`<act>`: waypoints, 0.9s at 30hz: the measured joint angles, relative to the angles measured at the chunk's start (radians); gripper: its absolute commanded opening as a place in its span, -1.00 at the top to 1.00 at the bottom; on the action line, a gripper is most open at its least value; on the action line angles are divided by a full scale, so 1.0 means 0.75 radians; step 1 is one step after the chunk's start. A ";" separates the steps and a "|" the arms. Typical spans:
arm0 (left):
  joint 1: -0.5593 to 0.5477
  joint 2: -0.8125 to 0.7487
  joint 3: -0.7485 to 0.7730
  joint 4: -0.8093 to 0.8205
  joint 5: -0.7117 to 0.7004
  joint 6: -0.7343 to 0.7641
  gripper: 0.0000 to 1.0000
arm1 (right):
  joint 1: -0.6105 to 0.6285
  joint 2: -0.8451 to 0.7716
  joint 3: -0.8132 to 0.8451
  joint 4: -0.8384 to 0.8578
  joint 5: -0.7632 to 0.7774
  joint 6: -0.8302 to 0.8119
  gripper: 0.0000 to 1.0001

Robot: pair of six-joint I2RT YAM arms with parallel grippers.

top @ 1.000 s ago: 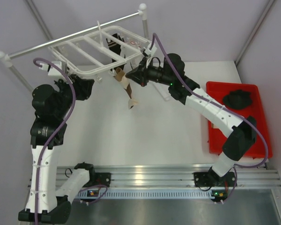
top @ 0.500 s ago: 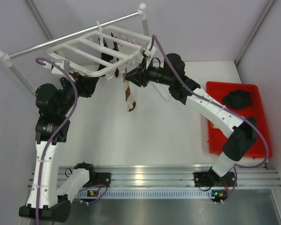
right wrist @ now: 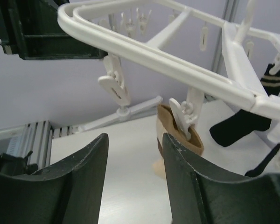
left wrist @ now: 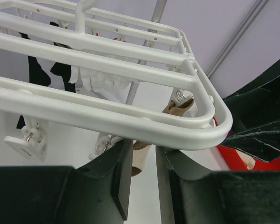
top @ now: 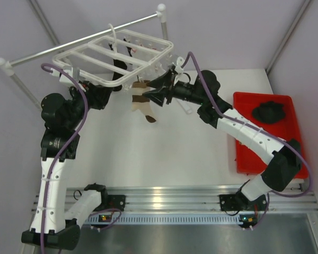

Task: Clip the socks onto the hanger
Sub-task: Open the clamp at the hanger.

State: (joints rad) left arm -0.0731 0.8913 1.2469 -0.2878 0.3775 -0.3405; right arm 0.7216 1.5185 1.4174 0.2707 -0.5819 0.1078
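the white hanger [left wrist: 107, 119] sits tilted at 11 o'clock over the table [top: 175, 153]. the cream sock [top: 142, 103] with brown patches dangles from a clip [right wrist: 184, 116] at the frame's 5 o'clock corner. the right gripper [right wrist: 134, 140] sits at the sock's 3 o'clock, jaws apart and empty, just short of the clip. a black sock [right wrist: 235, 127] hangs further in. the left gripper [left wrist: 143, 149] is under the near rail at 8 o'clock, jaws narrowly parted; whether they pinch anything i cannot tell. a red tray [top: 291, 153] lies at 3 o'clock.

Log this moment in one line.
cream sock clipped to hanger | right pincer open beside it | left pincer under hanger rim
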 measured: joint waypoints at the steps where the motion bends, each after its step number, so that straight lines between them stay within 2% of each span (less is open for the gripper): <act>1: 0.000 0.002 0.000 0.000 0.001 -0.003 0.38 | 0.007 0.000 -0.018 0.044 -0.003 0.008 -0.03; 7: 0.000 0.003 0.000 0.005 0.002 -0.034 0.38 | 0.112 0.010 -0.222 0.428 0.049 0.047 -0.22; 12: 0.000 0.004 0.000 0.006 0.007 -0.047 0.38 | 0.190 0.104 -0.249 0.633 0.122 0.041 -0.21; 18: 0.000 0.005 0.000 0.006 0.011 -0.052 0.38 | 0.205 0.235 -0.203 0.765 0.183 0.028 -0.18; 27: 0.000 0.005 0.000 0.006 0.010 -0.063 0.38 | 0.206 0.339 -0.112 0.846 0.237 0.024 -0.10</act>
State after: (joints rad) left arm -0.0731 0.8951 1.2469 -0.2836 0.3851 -0.3874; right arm 0.8761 1.7725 1.3334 0.9051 -0.4046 0.1257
